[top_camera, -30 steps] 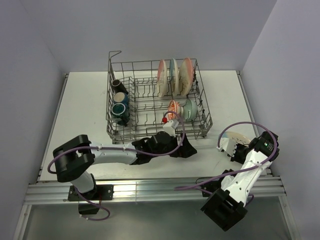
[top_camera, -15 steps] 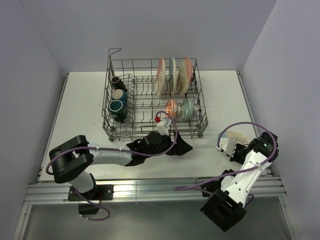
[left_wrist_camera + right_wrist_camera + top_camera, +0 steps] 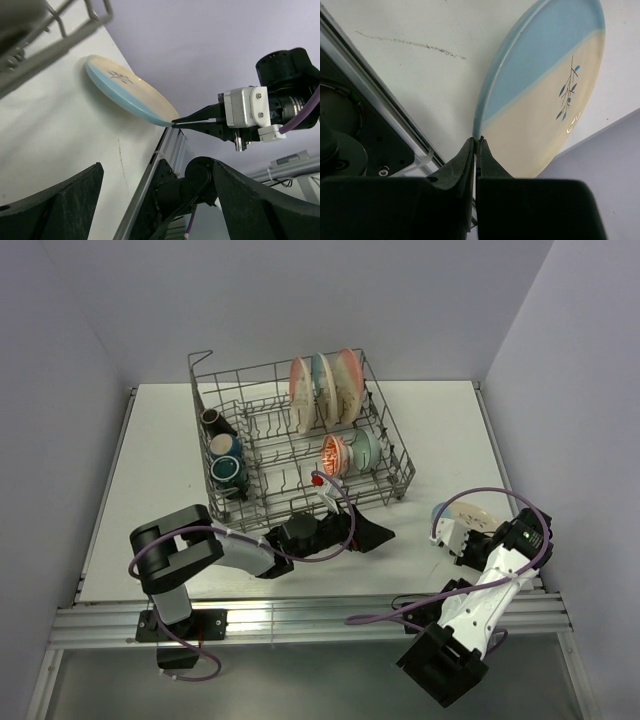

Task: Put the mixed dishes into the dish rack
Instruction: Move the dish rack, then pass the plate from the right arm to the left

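White table (image 3: 160,440) between pale lilac walls (image 3: 300,300)

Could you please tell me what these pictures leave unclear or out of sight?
Top view: the blue plate is partly hidden by the right end effector; its twig pattern is too small.
Left wrist view: the dish rack is blurred and cut off by the corner.
Right wrist view: the top edge cuts off the plate's far rim.

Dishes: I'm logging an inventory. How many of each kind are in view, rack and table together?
Plates: 4, three in the dish rack, the blue plate in the right gripper
Mugs: 3
Bowls: 2
Total: 9
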